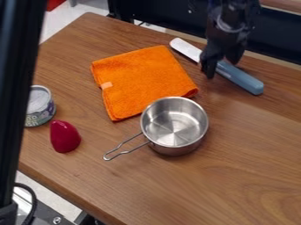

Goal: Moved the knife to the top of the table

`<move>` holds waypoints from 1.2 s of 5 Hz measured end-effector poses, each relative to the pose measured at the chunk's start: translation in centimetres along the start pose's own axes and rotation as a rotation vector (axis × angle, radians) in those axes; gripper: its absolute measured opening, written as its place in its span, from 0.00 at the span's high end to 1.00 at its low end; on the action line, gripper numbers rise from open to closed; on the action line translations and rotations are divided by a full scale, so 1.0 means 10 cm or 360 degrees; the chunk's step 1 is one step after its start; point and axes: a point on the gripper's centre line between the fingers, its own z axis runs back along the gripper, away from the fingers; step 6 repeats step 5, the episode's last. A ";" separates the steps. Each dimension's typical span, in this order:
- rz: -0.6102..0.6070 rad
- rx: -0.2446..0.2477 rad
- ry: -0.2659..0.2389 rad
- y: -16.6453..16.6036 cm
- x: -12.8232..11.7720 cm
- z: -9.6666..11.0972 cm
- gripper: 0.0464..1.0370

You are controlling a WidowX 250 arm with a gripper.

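The wooden table (235, 176) stretches out beneath me, its grain plain to see, with pale floor (73, 15) past its far left corner and a dark panel (162, 15) behind its far edge. A black post (19, 88) runs up the left side of the view in front of everything, and a dark cable (29, 200) curves at the near left, beyond the table's edge.

My pincer (222, 69) hangs down at the far right, right over the knife (240, 78), and covers part of its middle. I cannot tell whether it is released or grasping the knife. The knife lies slantwise near the table's far edge, its white end toward the far left and its blue-grey end toward the near right.

To the left of the knife, an orange cloth (141, 79) lies folded, with a small pale tag on its left side. Its far right corner comes near the knife's white end. At the cloth's near right side a shiny metal pot (174, 123) stands upright, its wire handle pointing to the near left. Well apart from them, on the left, I see a red, rounded, tapering object (64, 137). Just beside it, a little farther back, a can (41, 106) stands partly hidden by the post.
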 end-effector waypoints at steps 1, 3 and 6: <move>-0.0039 -0.0088 0.0025 0.01 0.01 0.34 0.04; -0.0586 -0.0041 0.0215 0.55 -0.34 0.88 0.04; -0.1104 -0.0083 0.0313 1.35 -0.45 1.03 0.04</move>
